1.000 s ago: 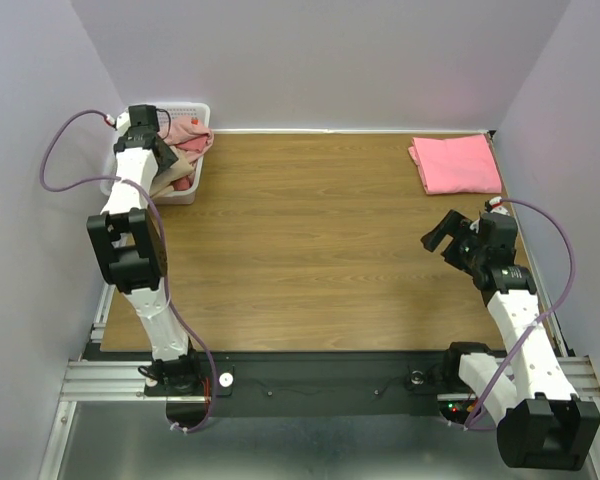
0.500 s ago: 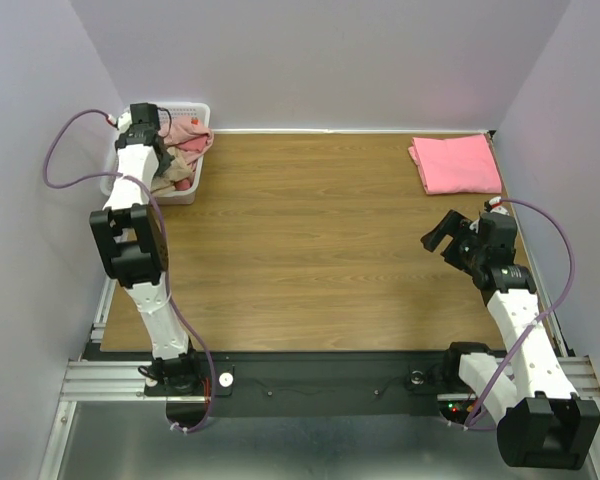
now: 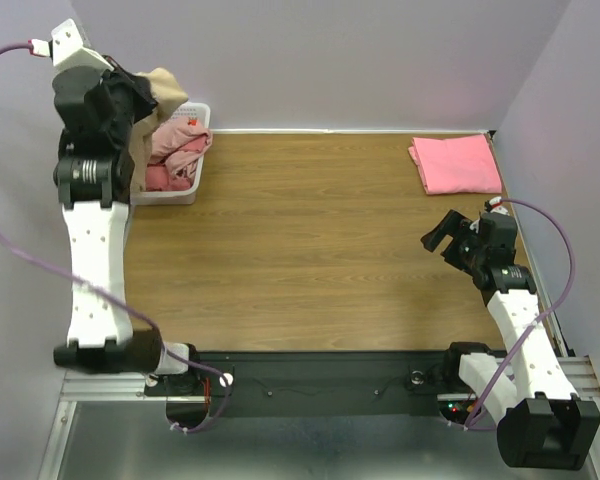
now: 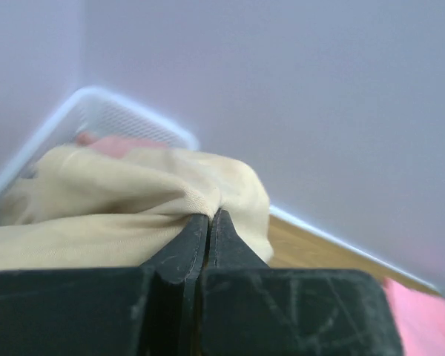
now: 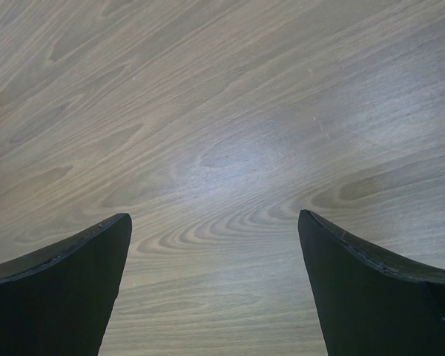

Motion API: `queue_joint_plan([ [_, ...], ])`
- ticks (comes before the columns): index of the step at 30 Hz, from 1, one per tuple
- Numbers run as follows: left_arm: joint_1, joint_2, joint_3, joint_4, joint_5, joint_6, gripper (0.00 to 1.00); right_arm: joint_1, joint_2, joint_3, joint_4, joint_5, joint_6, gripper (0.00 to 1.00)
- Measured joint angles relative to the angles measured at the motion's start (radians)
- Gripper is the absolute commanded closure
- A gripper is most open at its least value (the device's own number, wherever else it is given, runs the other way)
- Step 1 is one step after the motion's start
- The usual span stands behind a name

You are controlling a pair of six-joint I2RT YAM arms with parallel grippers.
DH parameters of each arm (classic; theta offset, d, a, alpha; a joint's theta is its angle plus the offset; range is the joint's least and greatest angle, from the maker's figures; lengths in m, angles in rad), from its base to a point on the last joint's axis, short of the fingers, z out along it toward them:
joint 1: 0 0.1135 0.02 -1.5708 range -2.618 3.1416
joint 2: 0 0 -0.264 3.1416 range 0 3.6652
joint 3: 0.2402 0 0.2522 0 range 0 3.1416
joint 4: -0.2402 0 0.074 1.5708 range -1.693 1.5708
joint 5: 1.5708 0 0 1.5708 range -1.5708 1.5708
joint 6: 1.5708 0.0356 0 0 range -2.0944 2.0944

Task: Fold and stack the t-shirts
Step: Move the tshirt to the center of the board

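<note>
My left gripper (image 3: 145,95) is raised high over the white basket (image 3: 192,185) at the back left, shut on a beige t-shirt (image 3: 160,85). In the left wrist view the two fingers pinch a fold of that beige t-shirt (image 4: 133,200) between their tips (image 4: 211,216). Dusty-pink and red t-shirts (image 3: 175,150) stay bunched in the basket. A salmon-pink t-shirt (image 3: 456,163) lies folded flat at the back right. My right gripper (image 3: 442,235) hovers open over bare wood at the right, nothing between its fingers (image 5: 215,222).
The wooden table (image 3: 310,240) is boxed in by pale walls at the back and both sides. The basket rim (image 4: 96,100) sits in the back left corner. A black rail with the arm bases runs along the near edge (image 3: 320,380).
My left gripper shut on the beige t-shirt in the basket, then the arm rose sharply, lifting the cloth up out of it. The right arm has not moved.
</note>
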Motion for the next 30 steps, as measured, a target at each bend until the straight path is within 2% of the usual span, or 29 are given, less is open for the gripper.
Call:
queue_joint_plan([
  [3, -0.128, -0.177, -0.058, 0.104, 0.089, 0.006, 1.00, 0.000, -0.002, 0.000, 0.000, -0.001, 0.000, 0.00],
  [6, -0.255, -0.251, -0.052, 0.162, 0.180, 0.010, 1.00, 0.000, -0.006, 0.000, 0.000, -0.003, 0.000, 0.00],
  [12, -0.407, -0.228, 0.039, 0.229, 0.345, 0.008, 1.00, 0.000, -0.016, 0.000, 0.000, -0.002, 0.000, 0.00],
  [16, -0.480, -0.196, -0.034, 0.240, 0.356, 0.007, 1.00, 0.000, -0.027, 0.000, 0.000, -0.002, 0.000, 0.00],
  [18, -0.487, -0.184, -0.126, 0.249, 0.337, -0.005, 1.00, 0.000, -0.028, 0.000, 0.000, -0.002, 0.000, 0.00],
  [19, -0.487, -0.182, -0.195, 0.266, 0.330, -0.011, 0.94, 0.000, -0.028, 0.000, 0.000, -0.002, 0.000, 0.00],
  [20, -0.487, -0.185, -0.275, 0.277, 0.312, -0.022, 0.59, 0.000, -0.028, 0.000, 0.000, -0.002, 0.000, 0.00],
  [22, -0.487, -0.189, -0.413, 0.289, 0.272, -0.046, 0.20, 0.000, -0.028, 0.000, 0.000, -0.002, 0.000, 0.00],
  [24, -0.491, -0.188, -0.594, 0.297, 0.201, -0.084, 0.11, 0.000, -0.027, 0.000, 0.000, -0.003, 0.000, 0.00],
  [30, -0.491, -0.153, -0.820, 0.212, -0.006, -0.180, 0.01, 0.000, -0.024, 0.000, 0.000, -0.037, -0.005, 0.00],
])
